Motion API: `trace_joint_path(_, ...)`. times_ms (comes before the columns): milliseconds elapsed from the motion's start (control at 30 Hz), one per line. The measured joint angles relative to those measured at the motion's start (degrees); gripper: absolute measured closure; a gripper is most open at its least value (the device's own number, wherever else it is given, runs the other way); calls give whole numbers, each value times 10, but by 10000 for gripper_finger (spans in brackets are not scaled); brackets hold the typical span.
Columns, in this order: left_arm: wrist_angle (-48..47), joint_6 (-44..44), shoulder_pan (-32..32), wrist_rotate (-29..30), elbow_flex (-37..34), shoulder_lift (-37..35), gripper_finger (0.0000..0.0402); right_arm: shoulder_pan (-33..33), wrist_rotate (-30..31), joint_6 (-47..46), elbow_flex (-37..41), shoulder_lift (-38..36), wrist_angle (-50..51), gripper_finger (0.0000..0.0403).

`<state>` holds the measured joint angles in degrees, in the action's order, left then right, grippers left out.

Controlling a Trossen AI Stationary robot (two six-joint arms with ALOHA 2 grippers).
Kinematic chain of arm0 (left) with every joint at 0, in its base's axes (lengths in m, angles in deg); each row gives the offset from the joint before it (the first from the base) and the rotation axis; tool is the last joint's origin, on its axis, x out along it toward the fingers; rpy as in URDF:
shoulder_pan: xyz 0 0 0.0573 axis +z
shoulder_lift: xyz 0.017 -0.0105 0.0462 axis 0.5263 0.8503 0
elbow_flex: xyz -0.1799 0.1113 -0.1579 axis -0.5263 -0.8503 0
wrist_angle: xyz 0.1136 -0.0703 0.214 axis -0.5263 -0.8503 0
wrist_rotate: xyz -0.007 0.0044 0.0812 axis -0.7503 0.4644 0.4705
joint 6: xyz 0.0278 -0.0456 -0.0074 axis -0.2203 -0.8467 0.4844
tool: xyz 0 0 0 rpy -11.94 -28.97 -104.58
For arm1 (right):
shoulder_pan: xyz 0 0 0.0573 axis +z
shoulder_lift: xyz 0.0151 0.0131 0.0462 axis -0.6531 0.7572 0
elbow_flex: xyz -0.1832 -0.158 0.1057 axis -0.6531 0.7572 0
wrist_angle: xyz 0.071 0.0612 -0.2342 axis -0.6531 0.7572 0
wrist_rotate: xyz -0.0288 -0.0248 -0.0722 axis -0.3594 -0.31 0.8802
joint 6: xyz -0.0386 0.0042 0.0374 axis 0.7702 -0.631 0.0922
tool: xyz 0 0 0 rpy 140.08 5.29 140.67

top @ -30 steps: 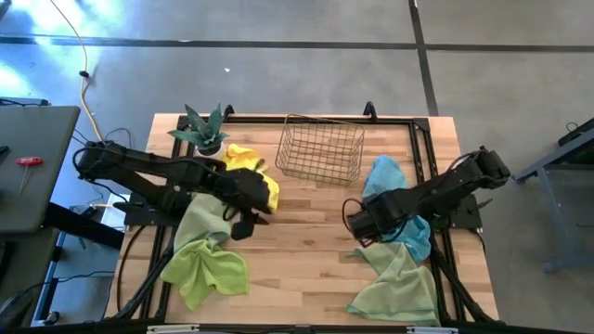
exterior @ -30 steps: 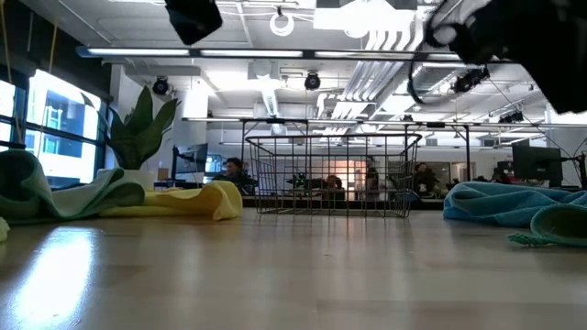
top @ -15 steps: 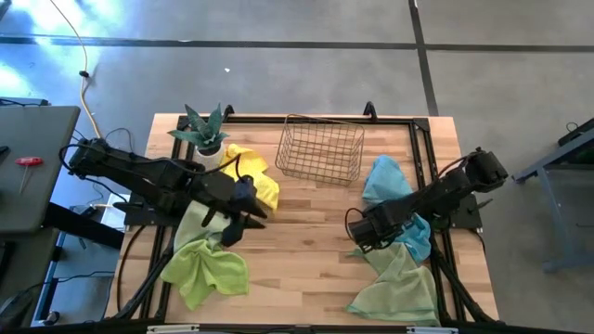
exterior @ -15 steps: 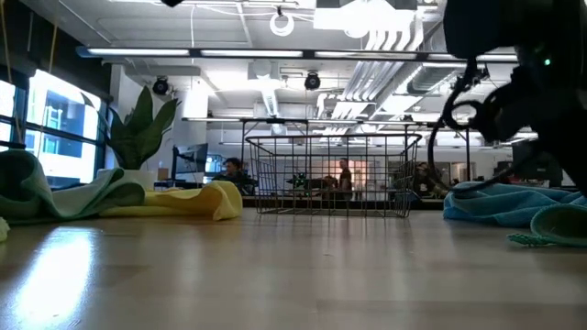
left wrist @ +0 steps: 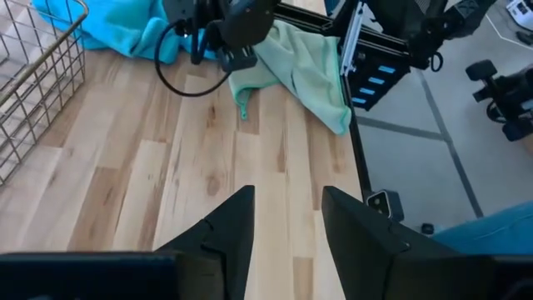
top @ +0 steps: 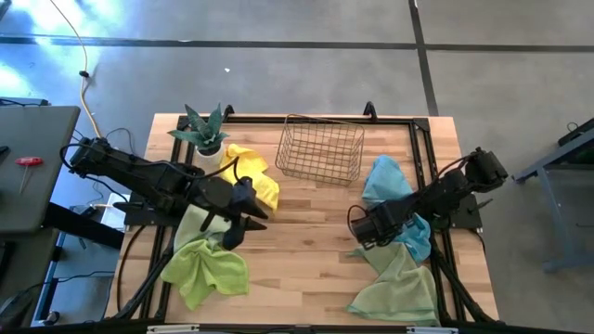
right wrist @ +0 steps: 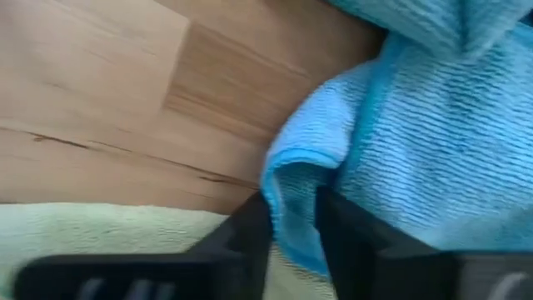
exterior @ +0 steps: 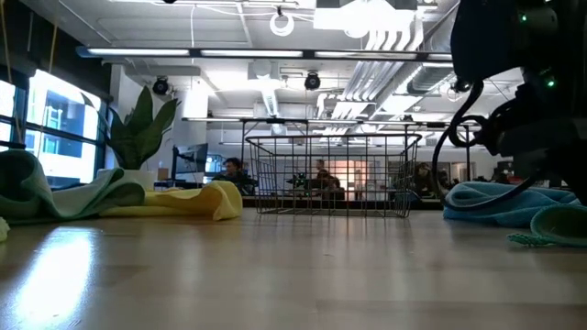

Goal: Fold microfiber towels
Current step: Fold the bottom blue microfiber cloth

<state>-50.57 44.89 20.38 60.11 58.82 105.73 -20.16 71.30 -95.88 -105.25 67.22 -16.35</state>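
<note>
A light blue towel (top: 394, 195) lies crumpled at the table's right, partly over a pale sage green towel (top: 401, 283) near the front right corner. My right gripper (top: 364, 234) is low at the blue towel's left edge and still closing on it (right wrist: 293, 229). At the left lie a yellow towel (top: 258, 178) and a lime green towel (top: 206, 267), with another pale green one (top: 197, 224) under my left arm. My left gripper (top: 243, 224) hovers open above bare wood (left wrist: 287, 225), with nothing between its fingers. My right gripper is closing on a rolled-over fold at the light blue towel's edge (right wrist: 291, 179) between its two fingers (right wrist: 250, 237). The fingers come slanting down from above. The rest of the towel lies slack on the table and on the sage green towel (right wrist: 100, 229).
A wire basket (top: 322, 148) stands at the far middle of the table. A spiky potted plant (top: 204, 132) stands at the far left, beside the yellow towel. Bare wood (top: 306, 232) lies between the two grippers. People show far off in the room behind.
My right gripper has come down toward the table onto the blue towel's left edge. My left gripper has risen a little and left the low view.
</note>
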Motion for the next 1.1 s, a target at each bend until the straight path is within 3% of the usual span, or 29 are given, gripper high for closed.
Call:
trace_joint_path(100, 3, 0, 0, 7, 0, 0, 271, 0, 0, 2, 0, 0, -17, 391)
trace_joint_path(267, 3, -8, 0, 19, 0, 0, 271, 0, -5, 10, -23, -1, -16, 394)
trace_joint_path(433, 3, -8, 0, 20, 0, 0, 271, 0, 27, 43, -102, -3, 36, 400)
trace_joint_path(800, 3, 1, 0, 20, 0, 0, 271, 0, 230, 64, -366, -3, 275, 402)
trace_joint_path(1100, 3, 2, 0, 20, 0, 0, 271, 0, 425, 187, -548, -3, 232, 403)
